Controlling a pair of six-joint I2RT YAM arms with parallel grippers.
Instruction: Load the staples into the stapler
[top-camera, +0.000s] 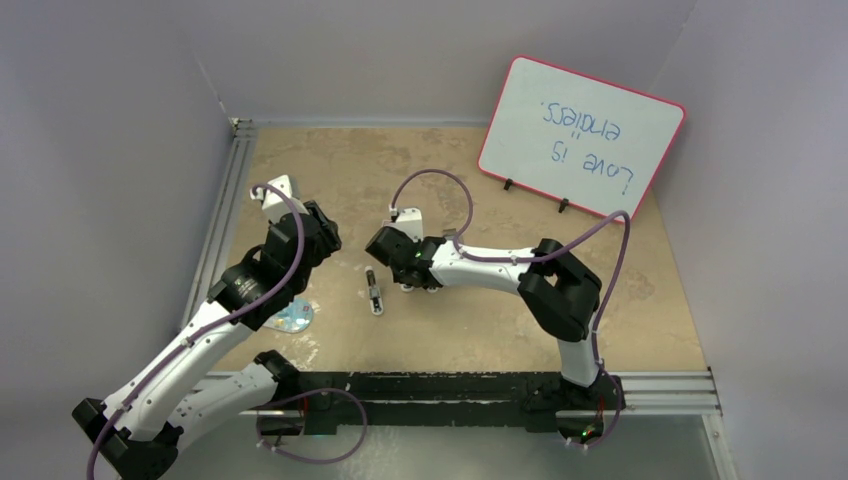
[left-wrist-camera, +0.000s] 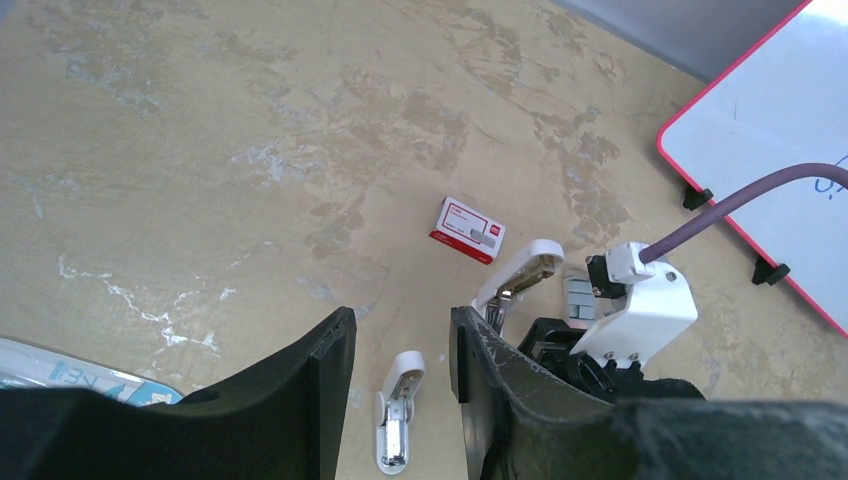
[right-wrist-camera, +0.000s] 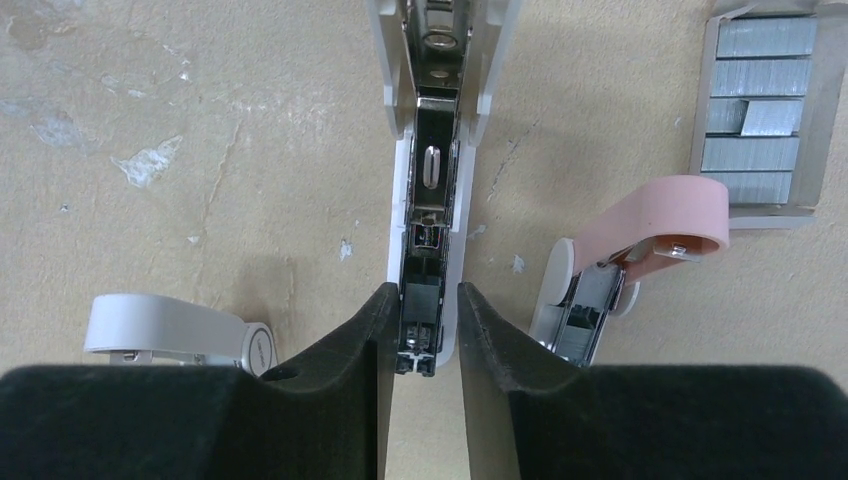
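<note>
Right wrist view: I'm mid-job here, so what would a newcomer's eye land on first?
The white stapler, lying open with its metal channel bare, runs down the middle of the view into the gap of the right gripper. Next comes the pink stapler just to its right. Beyond that are the staples, silvery strips in an open tray at the top right.

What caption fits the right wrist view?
Right claw straddles an open white stapler, with pink stapler and staples beside it.
</note>
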